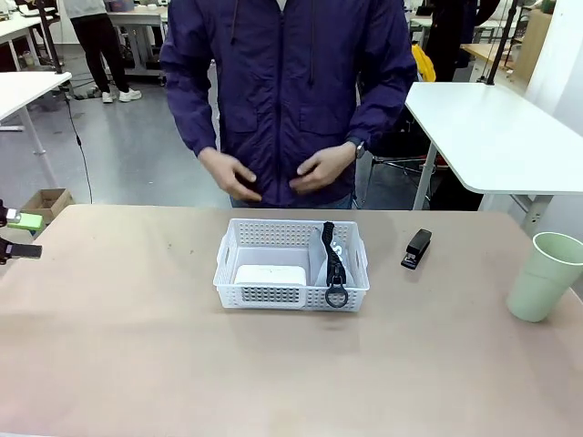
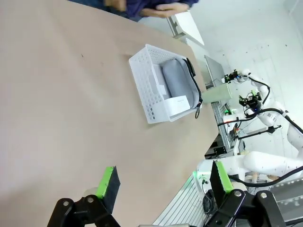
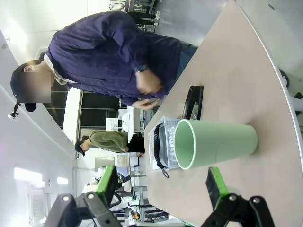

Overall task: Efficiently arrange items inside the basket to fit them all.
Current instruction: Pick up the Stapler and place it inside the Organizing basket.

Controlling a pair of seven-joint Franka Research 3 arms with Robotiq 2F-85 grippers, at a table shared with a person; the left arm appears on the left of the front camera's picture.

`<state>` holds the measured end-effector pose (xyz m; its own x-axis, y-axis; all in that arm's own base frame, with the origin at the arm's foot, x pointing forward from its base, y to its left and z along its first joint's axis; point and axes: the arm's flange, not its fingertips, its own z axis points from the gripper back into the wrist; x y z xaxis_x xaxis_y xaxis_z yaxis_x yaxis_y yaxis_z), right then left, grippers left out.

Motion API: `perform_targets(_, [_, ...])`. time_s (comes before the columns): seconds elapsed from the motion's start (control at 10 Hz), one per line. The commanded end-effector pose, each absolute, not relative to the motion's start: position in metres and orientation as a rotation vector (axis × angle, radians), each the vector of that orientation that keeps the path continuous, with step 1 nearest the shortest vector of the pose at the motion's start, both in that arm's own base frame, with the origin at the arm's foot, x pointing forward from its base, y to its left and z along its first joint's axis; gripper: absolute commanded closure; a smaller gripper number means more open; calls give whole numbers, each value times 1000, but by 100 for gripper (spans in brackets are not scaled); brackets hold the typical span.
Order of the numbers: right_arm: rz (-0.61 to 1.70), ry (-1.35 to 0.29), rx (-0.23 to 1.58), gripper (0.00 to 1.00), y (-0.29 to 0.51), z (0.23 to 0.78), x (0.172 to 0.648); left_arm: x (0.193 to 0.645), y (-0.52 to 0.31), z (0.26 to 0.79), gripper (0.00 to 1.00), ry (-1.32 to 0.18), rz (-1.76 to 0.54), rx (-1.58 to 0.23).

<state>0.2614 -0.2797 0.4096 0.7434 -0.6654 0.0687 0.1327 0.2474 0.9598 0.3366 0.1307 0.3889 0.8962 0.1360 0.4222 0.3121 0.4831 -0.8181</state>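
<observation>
One basket (image 1: pixel 273 296) holds one white block (image 1: pixel 270 275) and one grey pouch (image 1: pixel 319 259). One stapler (image 1: pixel 417 248) and one cup (image 1: pixel 545 276) sit outside. The left end effector (image 2: pixel 164 179) and right end effector (image 3: pixel 162 182) are both released.

The pale brown table (image 1: pixel 137 364) carries a white lattice plastic basket (image 1: pixel 273 296) centrally, a small black stapler (image 1: pixel 417 248) rightward, and a pale green paper cup (image 1: pixel 543 276) upright at its right edge.

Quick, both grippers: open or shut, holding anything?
Left gripper: open, empty.
Right gripper: open, empty; pale green paper cup ahead, not gripped.
</observation>
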Motion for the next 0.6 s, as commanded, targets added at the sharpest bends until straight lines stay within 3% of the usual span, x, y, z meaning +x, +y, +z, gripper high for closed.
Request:
perform_targets(0.0, [-564, -557, 1226, 0, -280, 411, 263, 332, 131, 387, 0, -458, -104, -1064])
perform_targets(0.5, [-564, -557, 1226, 0, -280, 411, 263, 332, 131, 387, 0, -458, -104, -1064])
